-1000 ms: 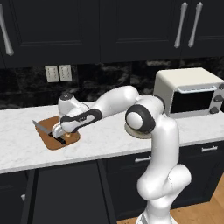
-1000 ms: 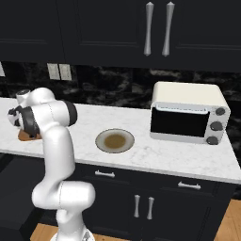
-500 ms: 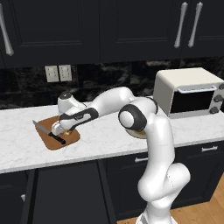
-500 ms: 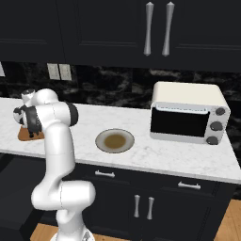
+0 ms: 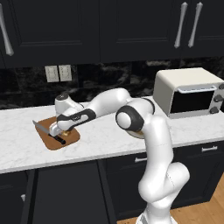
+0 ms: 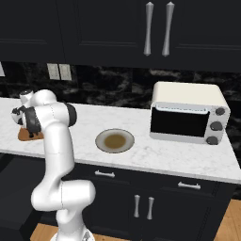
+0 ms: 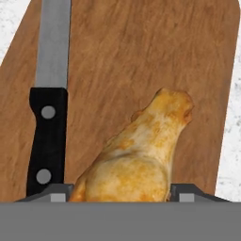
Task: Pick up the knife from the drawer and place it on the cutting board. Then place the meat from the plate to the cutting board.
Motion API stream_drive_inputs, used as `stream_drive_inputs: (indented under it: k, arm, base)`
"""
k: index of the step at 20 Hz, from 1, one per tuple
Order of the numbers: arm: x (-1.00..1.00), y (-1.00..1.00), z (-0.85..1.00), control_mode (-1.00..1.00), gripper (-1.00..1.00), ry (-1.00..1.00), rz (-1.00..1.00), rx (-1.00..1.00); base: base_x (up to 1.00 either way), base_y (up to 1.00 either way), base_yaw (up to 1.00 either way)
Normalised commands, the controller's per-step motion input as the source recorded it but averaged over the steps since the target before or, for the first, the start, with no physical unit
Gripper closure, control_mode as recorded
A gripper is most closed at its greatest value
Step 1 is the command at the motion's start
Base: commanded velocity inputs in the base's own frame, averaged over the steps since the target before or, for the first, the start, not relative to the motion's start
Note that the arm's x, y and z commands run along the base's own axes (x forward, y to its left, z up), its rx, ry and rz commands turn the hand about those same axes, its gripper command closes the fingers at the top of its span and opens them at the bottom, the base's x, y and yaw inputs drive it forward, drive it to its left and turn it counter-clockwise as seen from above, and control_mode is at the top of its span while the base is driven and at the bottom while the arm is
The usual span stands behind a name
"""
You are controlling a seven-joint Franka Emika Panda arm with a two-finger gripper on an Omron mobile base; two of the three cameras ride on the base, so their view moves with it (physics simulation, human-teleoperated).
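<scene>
Knife [image 7: 47, 127] already laid on cutting board [image 7: 141, 56]; meat [image 7: 141, 155] held between gripper [image 7: 121, 192] fingers, release pending; plate [image 6: 115, 141] emptied.

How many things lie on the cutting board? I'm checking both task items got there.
2. The knife lies along one side of the cutting board; the meat sits beside it, between the gripper fingers. The arm may hide more.

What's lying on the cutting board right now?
On the cutting board lie the knife and, beside it, the meat between the gripper fingertips. The meat hides the board beneath it.
</scene>
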Motion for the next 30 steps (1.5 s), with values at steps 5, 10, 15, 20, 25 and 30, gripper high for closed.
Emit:
stream_drive_inputs:
  k: [5,10,15,20,25,30]
  arm:
    - [-0.01,0.0,0.0,-1.0,-1.0,0.0,0.0,0.0]
    - [-0.25,-0.1,0.12,-1.0,-1.0,0.0,0.0,0.01]
    - [-0.62,-0.38,0.11,-1.0,-1.0,-0.03,0.0,0.04]
    - [-0.78,-0.63,0.05,-1.0,-1.0,-0.08,0.0,0.1]
    - [-0.74,-0.74,0.02,-1.0,-1.0,-0.09,0.0,0.12]
    - [-0.58,-0.73,0.21,-1.0,-1.0,-0.08,0.0,0.12]
  base:
    - [0.0,0.0,0.0]
    - [0.0,0.0,0.0]
    - [0.0,0.0,0.0]
    - [0.0,0.0,0.0]
    - [0.0,0.0,0.0]
    - [0.0,0.0,0.0]
